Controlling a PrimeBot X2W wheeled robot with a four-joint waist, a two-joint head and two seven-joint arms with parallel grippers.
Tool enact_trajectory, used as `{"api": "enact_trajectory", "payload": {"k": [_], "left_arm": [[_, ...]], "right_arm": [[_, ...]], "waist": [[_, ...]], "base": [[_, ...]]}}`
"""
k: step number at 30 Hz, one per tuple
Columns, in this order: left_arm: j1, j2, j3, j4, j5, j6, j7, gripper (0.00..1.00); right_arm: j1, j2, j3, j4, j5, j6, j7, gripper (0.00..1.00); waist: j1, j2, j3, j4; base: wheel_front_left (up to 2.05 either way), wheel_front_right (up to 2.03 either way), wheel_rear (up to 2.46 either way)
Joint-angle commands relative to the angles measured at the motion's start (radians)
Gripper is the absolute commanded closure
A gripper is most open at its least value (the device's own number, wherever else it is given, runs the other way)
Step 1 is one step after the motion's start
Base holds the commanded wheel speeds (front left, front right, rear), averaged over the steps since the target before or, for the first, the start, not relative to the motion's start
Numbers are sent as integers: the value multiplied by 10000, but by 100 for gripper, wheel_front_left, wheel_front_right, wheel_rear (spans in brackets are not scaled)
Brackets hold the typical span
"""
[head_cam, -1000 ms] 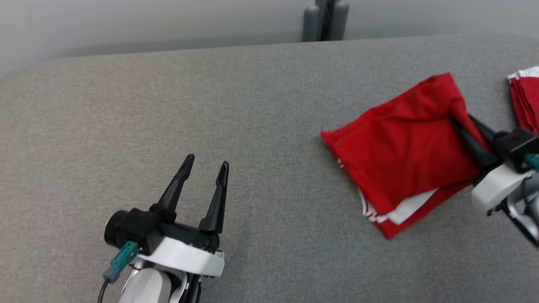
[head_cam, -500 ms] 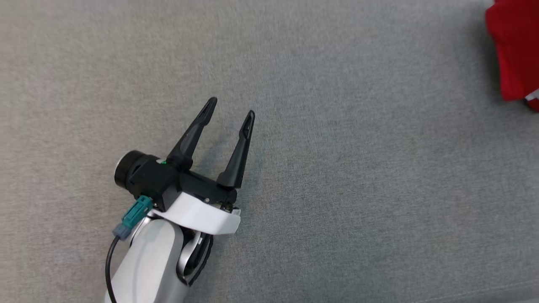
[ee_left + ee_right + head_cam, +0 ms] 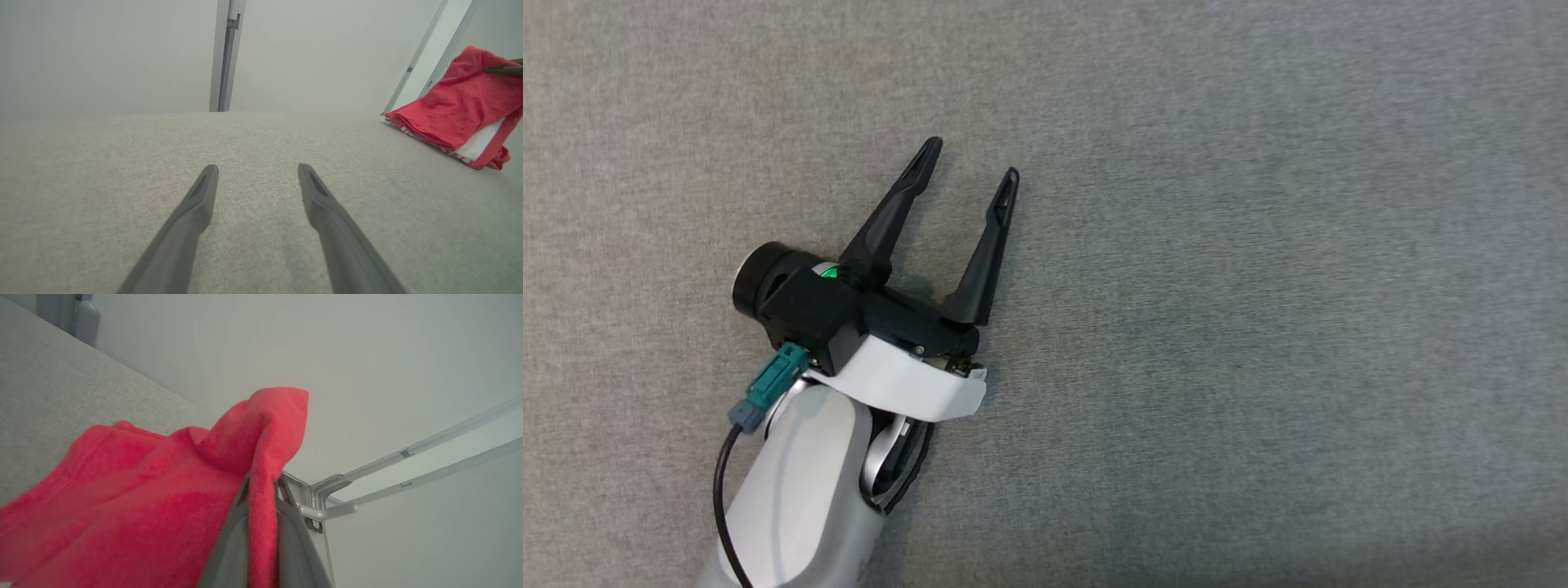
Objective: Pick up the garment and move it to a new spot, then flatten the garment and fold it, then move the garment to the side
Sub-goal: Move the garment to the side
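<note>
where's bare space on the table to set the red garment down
Bare grey table lies right of the open left gripper and ahead of it, up to the far edge. Crowded at the far right, where the red garment rests, one corner pinched in the right gripper.

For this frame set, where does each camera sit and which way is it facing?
Head view: on the head, facing down at the grey surface; the open left tool and its pale forearm show.
Left wrist view: on the left wrist, looking low across the surface toward the wall, red garment at right; its own two fingers show.
Right wrist view: on the right wrist, looking along the right tool, shut on a garment fold.
Shared: both wrist views show the garment.
</note>
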Motion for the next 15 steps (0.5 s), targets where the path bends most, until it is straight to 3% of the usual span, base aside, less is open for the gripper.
{"api": "enact_trajectory", "payload": {"k": [1,7,15], "left_arm": [[-176,42,39,29,103,-57,-10,0],[-157,99,189,122,242,-26,7,0],[1,196,499,243,425,-57,64,0]], "right_arm": [[-172,-188,-36,516,-325,-9,-93,100],[-369,-332,-360,1925,-1765,-9,-233,100],[-437,485,-1147,3047,-3454,-9,-603,100]], "waist": [[0,0,395,262],[0,0,870,472],[0,0,1305,577]], "base": [[0,0,0],[0,0,0],[0,0,0]]}}
